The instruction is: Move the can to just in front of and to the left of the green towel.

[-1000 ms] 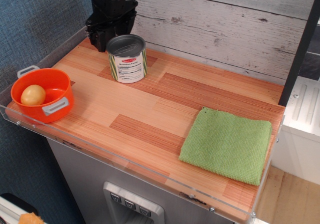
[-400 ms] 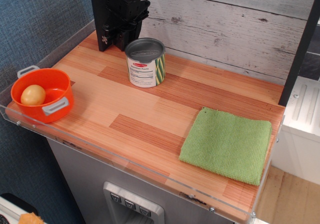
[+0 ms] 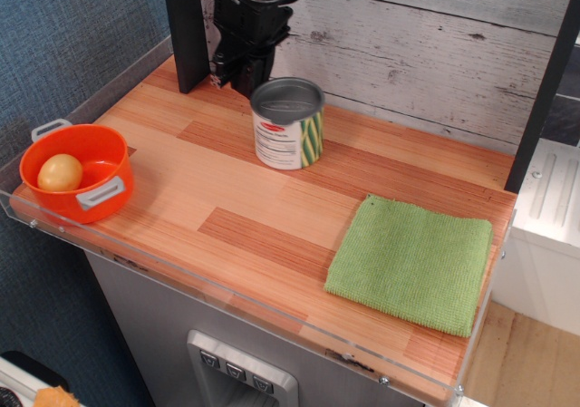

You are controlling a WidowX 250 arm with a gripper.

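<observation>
Here: can (image 3: pixel 288 124) upright on the wooden table (image 3: pixel 272 198), toward the back, a little left of centre. Grey lid up, white label with red logo facing front-left, green stripes on its right side.

Gripper (image 3: pixel 243 70) directly behind the can, up-left of it in view, low near the tabletop against the plank wall (image 3: pixel 426 44). Black body; fingertips lost behind the can's rim and in shadow. Cannot tell whether the jaws are apart or closed, nor whether they touch the can.

Towel (image 3: pixel 413 262) flat at the front right corner, well apart from the can, bare wood between them.

Orange pot (image 3: pixel 77 171) at the left edge, a yellowish round thing (image 3: pixel 60 172) inside it. Well apart from the can.
</observation>
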